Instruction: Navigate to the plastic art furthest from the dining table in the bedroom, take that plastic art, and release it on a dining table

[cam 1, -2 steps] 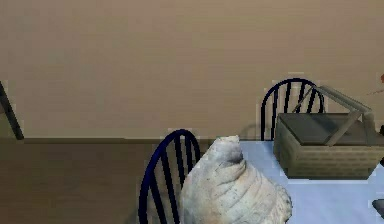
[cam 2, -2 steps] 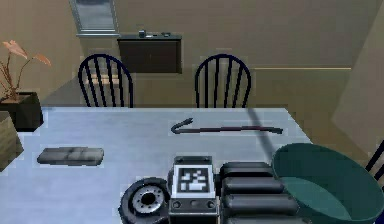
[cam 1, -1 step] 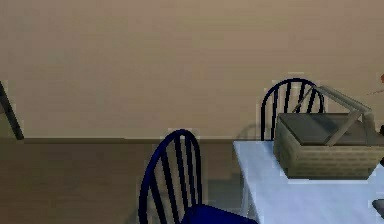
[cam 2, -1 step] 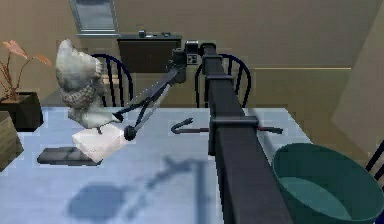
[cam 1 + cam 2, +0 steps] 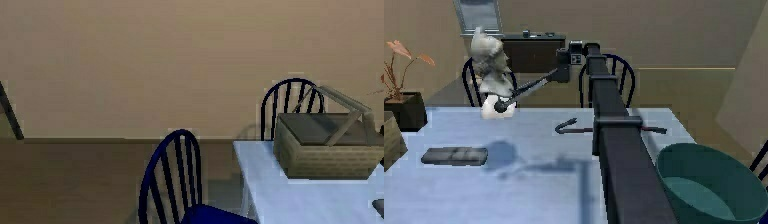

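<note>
stage: carry done, release left | plastic art bust hangs at pincer tip, 10 o'clock, above dining surface | pincer spread: cannot tell | next: set down

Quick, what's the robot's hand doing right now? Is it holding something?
The gripper holds the grey bust in the air above the table; whether the jaws are open or closed cannot be told.

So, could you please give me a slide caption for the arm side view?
Arm stretched over the pale blue table, with a grey bust at its pincer.
</note>
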Robot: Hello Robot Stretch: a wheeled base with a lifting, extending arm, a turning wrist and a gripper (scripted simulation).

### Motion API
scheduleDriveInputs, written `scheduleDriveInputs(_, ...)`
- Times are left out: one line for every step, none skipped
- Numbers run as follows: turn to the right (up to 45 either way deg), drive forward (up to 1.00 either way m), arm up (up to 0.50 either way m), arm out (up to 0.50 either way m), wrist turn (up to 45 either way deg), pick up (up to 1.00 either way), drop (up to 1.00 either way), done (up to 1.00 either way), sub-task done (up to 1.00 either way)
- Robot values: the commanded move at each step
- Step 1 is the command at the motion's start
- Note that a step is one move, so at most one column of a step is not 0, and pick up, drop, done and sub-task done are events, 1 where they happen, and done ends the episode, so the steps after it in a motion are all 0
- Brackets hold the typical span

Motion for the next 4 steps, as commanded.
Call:
scheduleDriveInputs(0.0, 0.0, 0.0, 0.0, 39.0, 0.0, 0.0, 0.0, 0.0)
scheduleDriveInputs(0.0, 0.0, -0.32, 0.0, 0.0, 0.0, 0.0, 0.0, 0.0)
scheduleDriveInputs(0.0, 0.0, 0.0, 0.0, 0.0, 0.0, 1.0, 0.0, 0.0)
scheduleDriveInputs(0.0, 0.0, 0.0, -0.1, 0.0, 0.0, 0.0, 0.0, 0.0)
